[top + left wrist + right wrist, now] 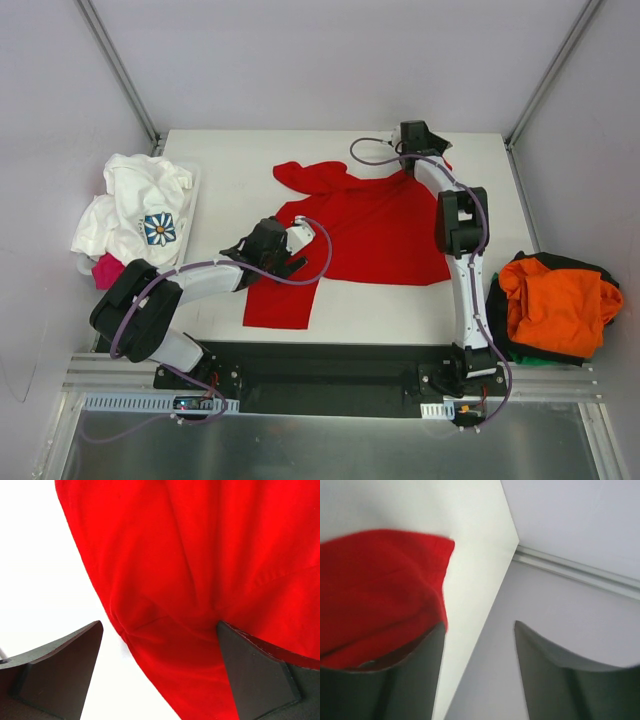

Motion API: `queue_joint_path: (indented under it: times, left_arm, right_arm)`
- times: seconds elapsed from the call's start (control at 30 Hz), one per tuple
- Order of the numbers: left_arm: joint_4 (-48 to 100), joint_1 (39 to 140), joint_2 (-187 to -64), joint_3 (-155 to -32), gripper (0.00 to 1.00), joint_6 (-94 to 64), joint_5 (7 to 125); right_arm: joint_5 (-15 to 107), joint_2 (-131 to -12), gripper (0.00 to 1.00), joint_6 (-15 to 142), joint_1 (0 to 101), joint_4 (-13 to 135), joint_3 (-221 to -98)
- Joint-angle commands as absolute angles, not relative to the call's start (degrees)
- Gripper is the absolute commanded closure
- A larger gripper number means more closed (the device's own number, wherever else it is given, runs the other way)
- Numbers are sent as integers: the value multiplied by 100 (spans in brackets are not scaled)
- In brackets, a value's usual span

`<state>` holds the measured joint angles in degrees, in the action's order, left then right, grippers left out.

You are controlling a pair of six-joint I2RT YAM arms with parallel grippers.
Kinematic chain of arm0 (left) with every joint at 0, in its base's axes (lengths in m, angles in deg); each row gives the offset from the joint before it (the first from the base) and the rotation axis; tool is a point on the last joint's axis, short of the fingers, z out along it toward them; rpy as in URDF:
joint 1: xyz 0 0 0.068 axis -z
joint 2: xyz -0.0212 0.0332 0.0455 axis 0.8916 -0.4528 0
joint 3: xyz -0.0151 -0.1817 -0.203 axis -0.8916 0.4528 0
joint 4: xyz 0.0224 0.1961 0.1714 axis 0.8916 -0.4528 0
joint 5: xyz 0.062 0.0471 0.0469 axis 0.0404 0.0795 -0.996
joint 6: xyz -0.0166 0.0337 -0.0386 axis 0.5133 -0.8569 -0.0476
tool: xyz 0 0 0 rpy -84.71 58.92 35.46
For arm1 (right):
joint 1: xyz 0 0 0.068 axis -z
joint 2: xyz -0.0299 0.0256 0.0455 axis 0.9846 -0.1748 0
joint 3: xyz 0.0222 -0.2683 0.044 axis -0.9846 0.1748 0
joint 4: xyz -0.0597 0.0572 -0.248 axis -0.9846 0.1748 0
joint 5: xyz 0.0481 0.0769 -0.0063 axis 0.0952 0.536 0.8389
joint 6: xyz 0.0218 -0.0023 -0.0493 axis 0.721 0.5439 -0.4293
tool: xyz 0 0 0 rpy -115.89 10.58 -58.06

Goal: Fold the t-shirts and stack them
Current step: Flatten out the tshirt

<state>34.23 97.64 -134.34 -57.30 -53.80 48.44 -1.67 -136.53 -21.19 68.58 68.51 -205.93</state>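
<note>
Spotted mid-frame on the table (230,165): a red t-shirt (375,235), spread mostly flat. Hovering over its lower-left part with the left gripper (290,262), fingers (60,665) wide apart, empty. Parted too, at the shirt's upper-right corner, the right gripper (418,135), cloth just beside one finger. Looks soft, light, limp; best pinched at a hem corner or shoulder seam.

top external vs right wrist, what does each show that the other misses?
Only top external: the white printed t-shirt heaped at far left, the orange t-shirt heaped at right, and the left gripper over the lower left of the red t-shirt. Only right wrist: the right gripper seen open, nothing between its fingers, red cloth bunched beside one of them. Both: the red t-shirt and the white table.
</note>
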Motion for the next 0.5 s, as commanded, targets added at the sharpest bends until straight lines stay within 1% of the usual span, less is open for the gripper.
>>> queue_joint_path:
  times: [0.0, 0.1, 0.3, 0.47]
  left_arm:
    - [2808, 9797, -13514, -5528, 1, -5336, 4737]
    - [2843, 9797, -13515, -5537, 1, -5336, 4676]
    - [2948, 9561, -13304, -5888, 1, -5398, 4579]
    - [2922, 9103, -13119, -6828, 1, -5591, 4930]
  right_arm:
    - [-319, -13358, 33, -2030, 6877, 6558, -20507]
    - [-302, -13218, 30, -1933, 6851, 6558, -20349]
    - [-100, -12471, 30, -1275, 6666, 6768, -19532]
    - [427, -11620, 27, -238, 6561, 7576, -19049]
